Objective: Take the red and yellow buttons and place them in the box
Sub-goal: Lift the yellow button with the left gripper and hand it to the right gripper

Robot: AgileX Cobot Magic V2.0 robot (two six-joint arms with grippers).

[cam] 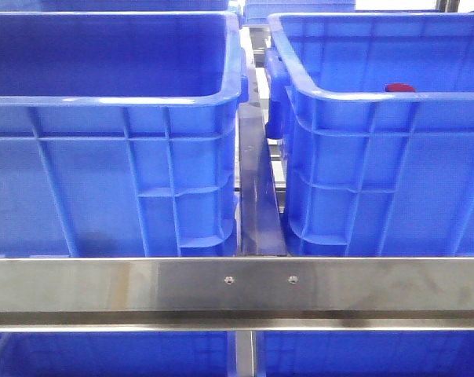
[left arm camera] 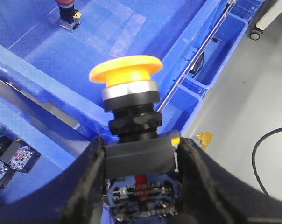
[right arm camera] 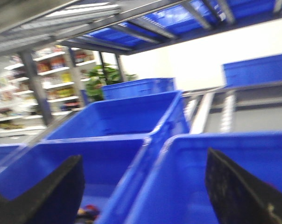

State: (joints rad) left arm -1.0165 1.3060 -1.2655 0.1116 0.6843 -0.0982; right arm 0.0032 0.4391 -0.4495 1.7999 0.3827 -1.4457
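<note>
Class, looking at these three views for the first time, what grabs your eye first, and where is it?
The yellow button stands out, its black body clamped in the left pincer above a blue crate. In the front view, two big blue crates fill the frame, a red cap peeking over the right one's rim.

yellow button (left arm camera: 125, 74) stands upright above the blue box (left arm camera: 131, 42), red button (left arm camera: 66, 8) resting inside.

Two blue crates (cam: 127, 157) (twins) sit side by side on a steel frame (cam: 237, 287).
</note>
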